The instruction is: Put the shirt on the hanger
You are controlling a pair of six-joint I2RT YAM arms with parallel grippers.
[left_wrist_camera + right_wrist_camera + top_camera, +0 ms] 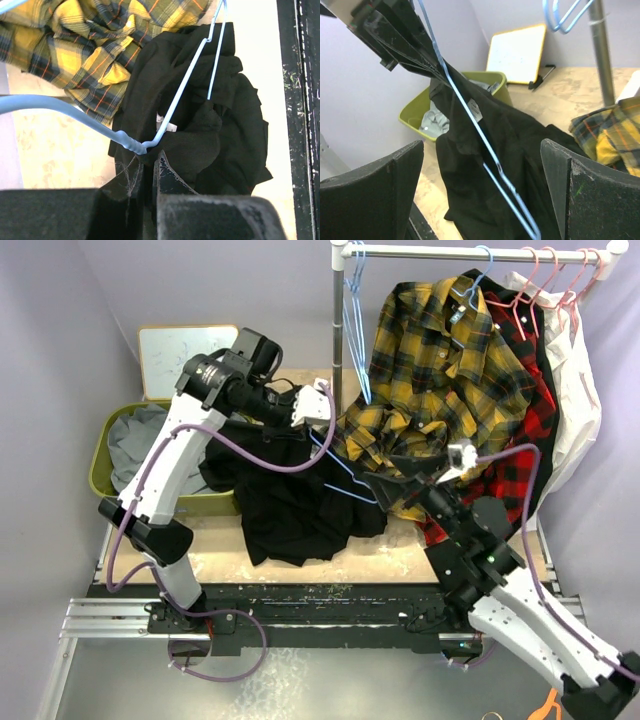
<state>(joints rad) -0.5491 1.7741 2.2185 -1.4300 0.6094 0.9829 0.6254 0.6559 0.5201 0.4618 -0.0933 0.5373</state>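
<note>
The black shirt (290,500) hangs from my left gripper (316,406) and pools on the table. The thin light-blue hanger (345,475) slants down through it toward my right gripper (405,472). In the left wrist view the left gripper (147,161) is shut on the hanger (131,145) at its twisted neck, with black shirt (210,135) fabric bunched against the fingers. In the right wrist view the right gripper (485,192) is wide open and empty. The hanger wire (485,150) and the shirt (470,200) lie between its fingers (385,185), untouched.
A yellow plaid shirt (430,370), a red plaid shirt (535,415) and a white garment (575,390) hang on the rack (450,252) at the back right, with pink hangers (560,275). The rack pole (338,330) stands behind the left gripper. A green bin (100,465) holds a grey garment. A whiteboard (185,355) leans behind it.
</note>
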